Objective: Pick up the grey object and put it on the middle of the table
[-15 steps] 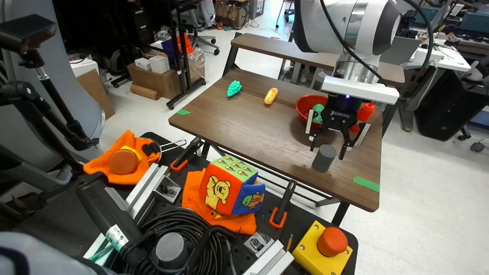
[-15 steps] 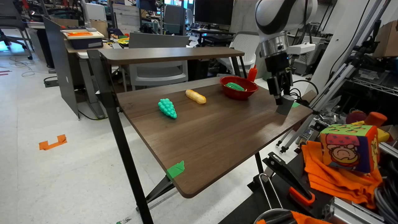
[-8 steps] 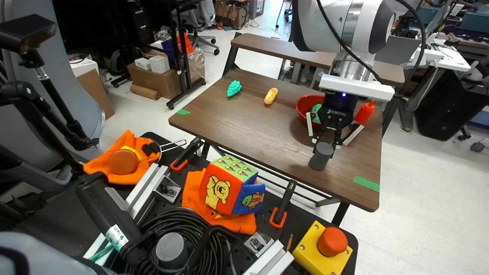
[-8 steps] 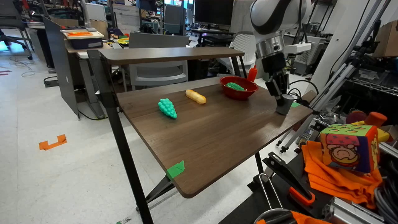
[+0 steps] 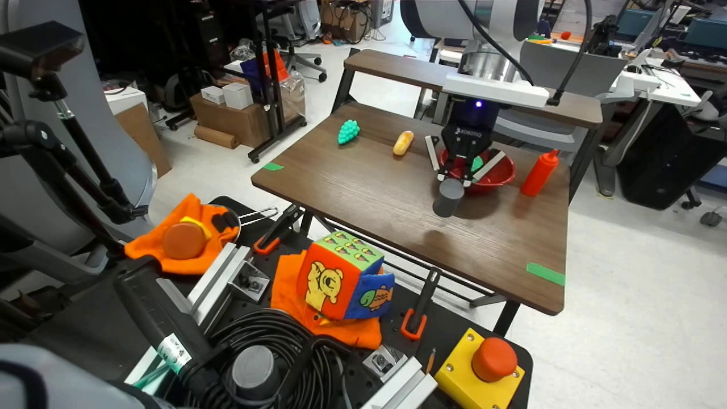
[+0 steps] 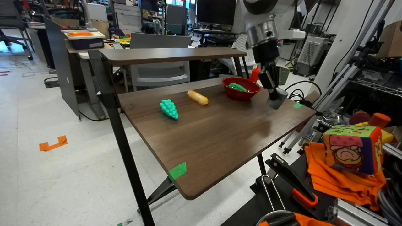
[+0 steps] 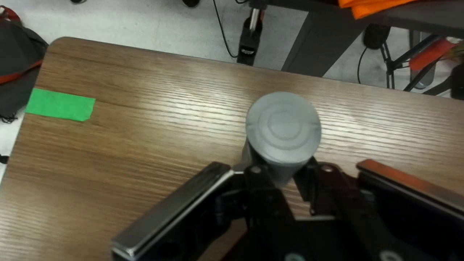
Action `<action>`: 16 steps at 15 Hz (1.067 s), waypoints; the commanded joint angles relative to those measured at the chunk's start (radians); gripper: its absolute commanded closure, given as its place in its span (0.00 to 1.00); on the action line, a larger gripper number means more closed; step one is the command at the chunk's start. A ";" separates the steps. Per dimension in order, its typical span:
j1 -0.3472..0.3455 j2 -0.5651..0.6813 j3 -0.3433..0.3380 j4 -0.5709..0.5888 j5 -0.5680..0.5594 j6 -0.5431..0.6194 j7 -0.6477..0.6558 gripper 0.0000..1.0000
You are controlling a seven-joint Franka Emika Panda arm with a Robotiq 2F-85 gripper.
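Note:
The grey object (image 5: 447, 200), a plain cylinder, hangs slightly tilted above the brown table (image 5: 363, 187), its shadow lying apart from it on the wood. My gripper (image 5: 454, 180) is shut on its upper part, one finger on either side. An exterior view from another place shows the grey object (image 6: 277, 100) clear of the tabletop (image 6: 201, 147), near the end by the red bowl. In the wrist view the round top of the grey object (image 7: 283, 125) faces the camera and covers much of the fingertips; the gripper (image 7: 282, 170) pinches it from both sides.
Close behind the gripper stands a red bowl (image 5: 501, 175) with a green thing inside. A red bottle (image 5: 539, 173) is upright near the table's end. A yellow bread-like piece (image 5: 403, 143) and teal grapes (image 5: 348, 132) lie farther along. A soft cube (image 5: 343, 278) sits on the neighbouring cart.
The gripper has closed on the grey object and raised it off the table. Both have moved toward the bowl and the table's inner part, and the cylinder now leans.

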 commanded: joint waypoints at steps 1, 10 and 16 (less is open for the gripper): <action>0.051 -0.094 0.050 -0.115 -0.003 0.043 0.028 0.94; 0.157 -0.069 0.102 -0.146 -0.010 0.106 0.072 0.94; 0.161 -0.024 0.100 -0.130 -0.015 0.120 0.060 0.94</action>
